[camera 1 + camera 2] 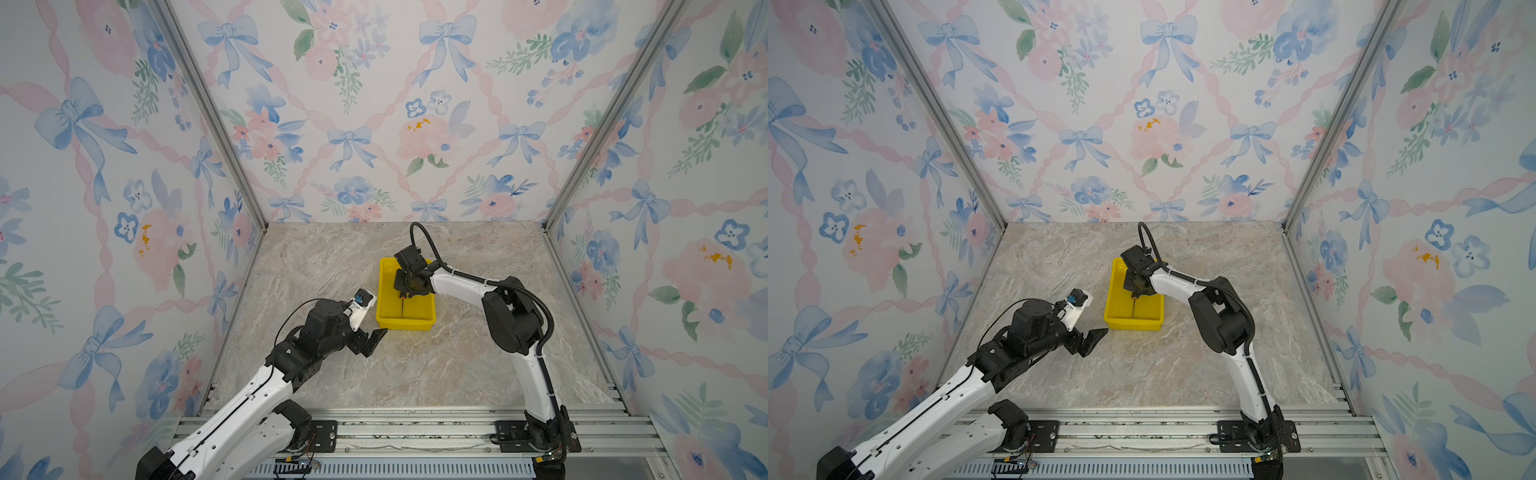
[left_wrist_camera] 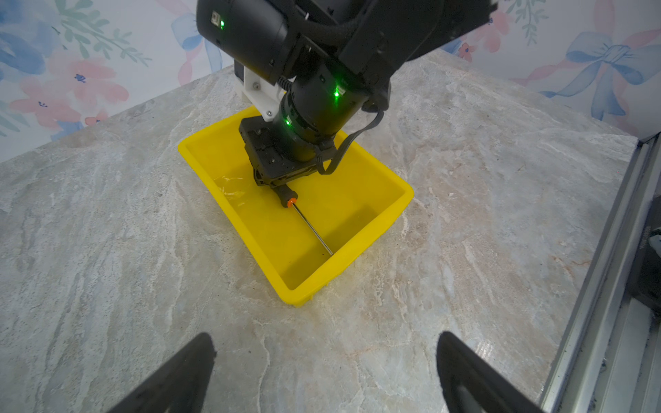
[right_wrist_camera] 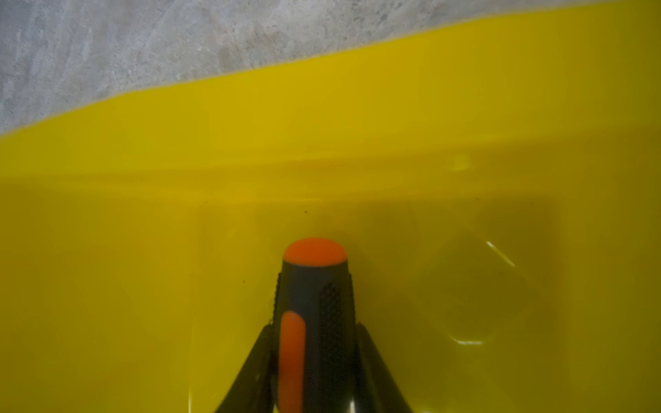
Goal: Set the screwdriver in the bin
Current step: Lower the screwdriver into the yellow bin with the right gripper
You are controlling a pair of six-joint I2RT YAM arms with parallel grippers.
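Right gripper point(image 2: 275, 186) is clenched on the black-and-orange handle of the screwdriver point(image 2: 289, 199), low inside the yellow bin point(image 2: 339, 214). In both top views the shaft slopes toward 6 o'clock, with its tip at the foot of the bin's near wall. Left gripper point(image 2: 325, 339) is released, jaws spread wide, over the marble table point(image 1: 415, 374) at 7 o'clock of the bin, near its corner.

Black-and-orange screwdriver point(image 2: 309, 227) slants inside the yellow bin point(image 2: 407, 196), shaft tip near an end wall.
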